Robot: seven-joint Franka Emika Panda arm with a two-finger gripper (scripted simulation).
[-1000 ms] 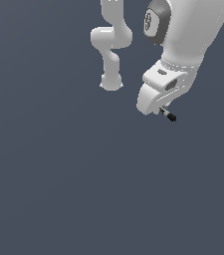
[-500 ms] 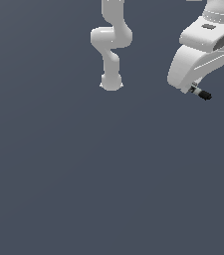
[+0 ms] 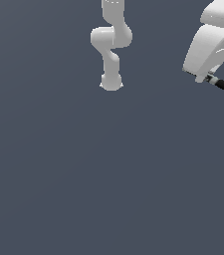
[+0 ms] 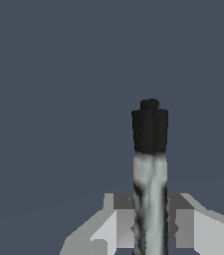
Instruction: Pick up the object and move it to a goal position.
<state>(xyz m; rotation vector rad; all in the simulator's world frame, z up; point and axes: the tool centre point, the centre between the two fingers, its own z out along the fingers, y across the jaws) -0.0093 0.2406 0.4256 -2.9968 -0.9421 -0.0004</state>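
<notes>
While the rod (image 4: 151, 169) sits pinched between the two fingers (image 4: 121, 224) of the claw (image 4: 151, 224), its light grey shaft runs out from between them and ends in a thicker black tip that points away from the wrist camera. Both fingers press against the shaft, one on either side, so the claw is closed on the rod with no gap showing. Seen from the exterior view, the claw (image 3: 206, 77) is at the upper part of the exterior view's right, under the white body of the arm (image 3: 210, 47), and the rod (image 3: 219, 82) sticks out sideways from it toward the right edge, black end outermost. Nothing else touches the rod; only the plain dark grey background shows around it. Farther back, near the top middle of the exterior view, a second white arm (image 3: 111, 45) stands upright on its round base, well apart from the claw and the rod.
</notes>
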